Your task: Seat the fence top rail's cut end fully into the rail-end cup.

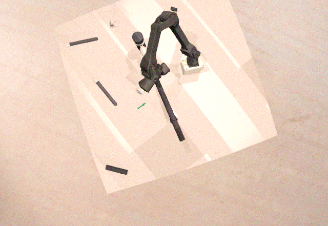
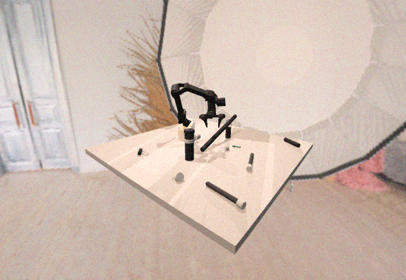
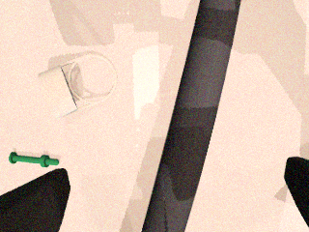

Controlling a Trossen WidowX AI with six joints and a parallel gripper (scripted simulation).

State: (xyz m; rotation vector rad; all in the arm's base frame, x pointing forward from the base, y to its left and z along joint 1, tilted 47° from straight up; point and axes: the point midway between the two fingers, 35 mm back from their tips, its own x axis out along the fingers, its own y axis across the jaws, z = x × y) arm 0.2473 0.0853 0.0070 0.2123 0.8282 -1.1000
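The dark rail [image 1: 165,100] [image 2: 217,134] [image 3: 198,106] slopes, its far end raised over the small post [image 2: 228,134]; the loop cap there is too small to make out. Its lower end lies beside the big post [image 2: 189,152], apart from and lower than the rail-end cup [image 2: 197,136]. The pale brace band [image 2: 189,141] is up near the post cap [image 1: 137,37] [image 2: 189,129]. My gripper [image 2: 213,126] [image 3: 180,176] is wide open above the rail. In the wrist view the rail runs between the fingers without visible contact. The arm hides the rail's lower end in the top view.
A green bolt [image 1: 141,105] [image 2: 236,146] [image 3: 31,159] and a pale looped cap [image 1: 139,90] [image 3: 63,92] lie near the rail. Dark bars [image 1: 83,41] [image 1: 106,93] [image 1: 116,169] lie farther out. A grey cap [image 2: 179,176] and a small black looped piece [image 2: 140,151] also lie on the table.
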